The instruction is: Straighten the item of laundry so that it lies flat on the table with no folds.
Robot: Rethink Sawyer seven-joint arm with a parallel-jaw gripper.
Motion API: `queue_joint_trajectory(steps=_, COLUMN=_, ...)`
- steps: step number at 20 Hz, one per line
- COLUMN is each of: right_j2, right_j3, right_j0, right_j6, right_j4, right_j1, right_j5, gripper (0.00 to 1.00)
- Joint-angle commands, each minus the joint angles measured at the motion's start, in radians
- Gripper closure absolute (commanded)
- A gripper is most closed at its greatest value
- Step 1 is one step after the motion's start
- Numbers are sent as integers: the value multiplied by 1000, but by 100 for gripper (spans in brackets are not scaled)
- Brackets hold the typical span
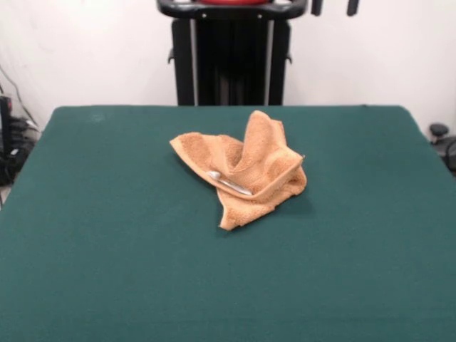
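Observation:
The item of laundry, an orange-tan towel, lies crumpled in a heap a little beyond the middle of the green table. One part stands up in a peak at its far side, and folded edges overlap at the front. A small white tag shows on its near left side. Only the two dark tips of my gripper show, at the top edge to the right of the pedestal. They stand apart with nothing between them, high above and well behind the towel.
The black pedestal stands at the table's far side against a white wall. Cables and dark gear sit off the table's left edge. A black object sits off its right edge.

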Motion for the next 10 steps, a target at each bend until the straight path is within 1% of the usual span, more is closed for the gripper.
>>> queue_joint_trajectory(steps=1, right_j2=-80, right_j3=-60, right_j0=61, right_j6=257, right_j4=-76, right_j1=130, right_j5=-145, gripper=0)
queue_joint_trajectory(steps=6, right_j2=-107, right_j3=-75, right_j0=91, right_j6=246, right_j4=-71, right_j1=156, right_j5=-202, gripper=0)
queue_joint_trajectory(steps=7, right_j2=-110, right_j3=-77, right_j0=92, right_j6=247, right_j4=-63, right_j1=164, right_j5=-232, gripper=0)
queue_joint_trajectory(steps=8, right_j2=-100, right_j3=-70, right_j0=84, right_j6=239, right_j4=-54, right_j1=168, right_j5=-259, gripper=0)
queue_joint_trajectory(steps=9, right_j2=-55, right_j3=-56, right_j0=47, right_j6=222, right_j4=-42, right_j1=182, right_j5=-321, gripper=0)
queue_joint_trajectory(steps=10, right_j2=-43, right_j3=-54, right_j0=39, right_j6=218, right_j4=-42, right_j1=192, right_j5=-346, gripper=0)
